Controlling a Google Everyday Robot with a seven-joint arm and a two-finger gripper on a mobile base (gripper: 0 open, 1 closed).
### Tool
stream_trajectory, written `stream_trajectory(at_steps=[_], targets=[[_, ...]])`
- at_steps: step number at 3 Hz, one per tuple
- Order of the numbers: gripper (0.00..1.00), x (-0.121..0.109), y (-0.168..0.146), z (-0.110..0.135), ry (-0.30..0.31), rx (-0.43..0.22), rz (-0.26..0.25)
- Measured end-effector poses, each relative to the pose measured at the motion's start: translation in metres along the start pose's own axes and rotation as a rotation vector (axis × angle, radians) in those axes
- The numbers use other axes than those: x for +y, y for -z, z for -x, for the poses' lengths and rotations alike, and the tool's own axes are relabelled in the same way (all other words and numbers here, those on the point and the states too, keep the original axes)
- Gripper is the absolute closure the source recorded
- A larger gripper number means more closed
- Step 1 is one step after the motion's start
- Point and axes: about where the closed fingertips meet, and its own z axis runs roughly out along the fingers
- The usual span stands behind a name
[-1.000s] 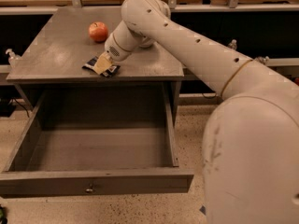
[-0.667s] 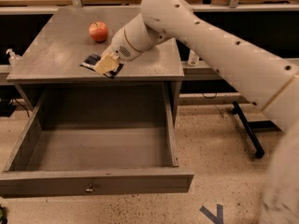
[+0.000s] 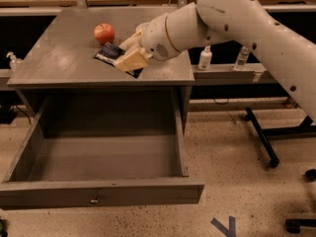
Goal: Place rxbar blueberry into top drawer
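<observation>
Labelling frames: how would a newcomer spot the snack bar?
Over the grey table above the open grey drawer, beside the round red apple, hangs a flat navy-wrapped bar. The cream gripper holds it; the bar alone is flat and dark.

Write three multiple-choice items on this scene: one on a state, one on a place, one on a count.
1. The top drawer is: A shut; B pulled open; C taken off its rails.
2. The rxbar blueberry is: A in the drawer; B on the floor; C above the tabletop, held in the gripper.
3. The tabletop holds: A one apple; B two apples; C three apples.
Key: 1 B, its bare inside shows; 2 C, the gripper holds the bar's near end; 3 A, a single red apple sits beside the bar.
</observation>
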Motion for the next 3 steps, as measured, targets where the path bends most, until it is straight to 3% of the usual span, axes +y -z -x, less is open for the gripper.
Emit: stream_trajectory(at_steps=[1, 2, 3], targets=[[1.0, 0.009, -0.026, -0.022, -0.032, 0.005, 0.042], [1.0, 0.061, -0.104, -0.095, -0.065, -0.042, 0.233], [1.0, 0.094, -0.151, -0.138, -0.059, -0.041, 0.366]])
